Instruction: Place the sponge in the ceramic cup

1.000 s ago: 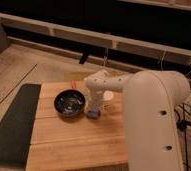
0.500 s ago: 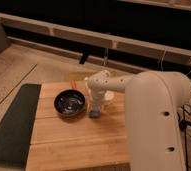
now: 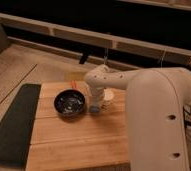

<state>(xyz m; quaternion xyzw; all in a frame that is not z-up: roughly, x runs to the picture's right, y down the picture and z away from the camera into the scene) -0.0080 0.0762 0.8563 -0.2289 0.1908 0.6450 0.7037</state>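
The sponge (image 3: 94, 108), a small blue-grey block, hangs just above the wooden table (image 3: 74, 145), between the dark bowl and the ceramic cup. My gripper (image 3: 95, 104) points straight down from the white arm and is shut on the sponge. The ceramic cup (image 3: 108, 98), small and white, stands right beside the gripper on its right, partly hidden by the arm. The sponge is outside the cup.
A wide dark bowl (image 3: 69, 104) sits just left of the sponge. A dark mat (image 3: 14, 125) runs along the table's left side. A small orange-red item (image 3: 74, 76) lies at the table's back edge. My bulky white arm (image 3: 159, 115) covers the table's right side.
The sponge has risen slightly off the table with the gripper. The bowl and the cup have stayed in place.
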